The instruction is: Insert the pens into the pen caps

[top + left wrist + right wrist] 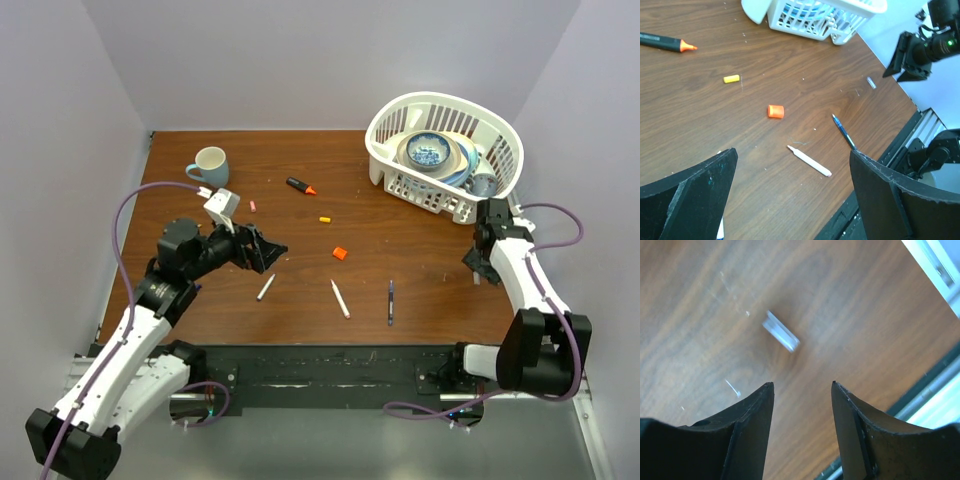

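Four pens lie on the table in the top view. A black marker with an orange tip is toward the back. The first white pen, second white pen and blue pen lie along the near side. The pink cap, yellow cap and orange cap lie loose mid-table, each apart from every pen. The left gripper hangs just behind the first white pen. The right gripper is at the right edge, near the basket. A mug stands back left.

Left wrist view: the fingers are spread wide, with nothing between them. The second white pen lies on the wood just ahead of the gap, nearer the right-hand finger and touching neither. The blue pen is beyond that fingertip. The orange cap is farther out and the yellow cap farther still.

Right wrist view: the fingers are about half apart and grip nothing. A small clear piece, blurred, lies on the wood ahead of the gap, on the left-hand finger's side, touching neither finger. I cannot tell whether it is a cap.
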`<act>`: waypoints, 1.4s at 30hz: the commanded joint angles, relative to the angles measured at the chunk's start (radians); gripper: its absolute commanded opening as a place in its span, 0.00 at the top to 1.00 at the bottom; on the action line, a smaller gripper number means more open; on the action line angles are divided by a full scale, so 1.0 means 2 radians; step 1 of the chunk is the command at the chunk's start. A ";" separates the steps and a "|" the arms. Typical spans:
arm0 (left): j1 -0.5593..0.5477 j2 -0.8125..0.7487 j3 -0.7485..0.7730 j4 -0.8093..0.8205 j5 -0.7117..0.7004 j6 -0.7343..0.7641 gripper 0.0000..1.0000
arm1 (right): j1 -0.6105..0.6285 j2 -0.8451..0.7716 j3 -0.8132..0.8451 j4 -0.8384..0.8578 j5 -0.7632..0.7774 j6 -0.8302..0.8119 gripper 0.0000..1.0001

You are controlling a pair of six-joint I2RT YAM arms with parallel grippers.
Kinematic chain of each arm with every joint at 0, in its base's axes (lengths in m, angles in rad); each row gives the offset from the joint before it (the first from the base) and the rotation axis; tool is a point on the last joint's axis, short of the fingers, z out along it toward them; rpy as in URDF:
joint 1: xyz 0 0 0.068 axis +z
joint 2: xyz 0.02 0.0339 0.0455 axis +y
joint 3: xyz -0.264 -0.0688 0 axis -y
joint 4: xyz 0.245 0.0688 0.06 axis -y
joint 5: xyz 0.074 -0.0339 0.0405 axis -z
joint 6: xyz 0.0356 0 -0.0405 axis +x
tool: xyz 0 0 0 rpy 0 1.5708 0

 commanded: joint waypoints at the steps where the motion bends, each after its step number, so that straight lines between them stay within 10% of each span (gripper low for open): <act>1: -0.024 -0.009 0.025 -0.009 -0.024 0.009 0.00 | -0.014 0.009 0.004 0.087 -0.046 -0.067 0.46; 25: -0.030 0.006 0.030 -0.015 -0.034 0.016 0.01 | -0.047 0.127 -0.028 0.181 -0.082 -0.106 0.45; 42: -0.030 0.007 0.029 -0.010 -0.026 0.015 0.01 | -0.043 0.113 -0.053 0.245 -0.254 -0.133 0.44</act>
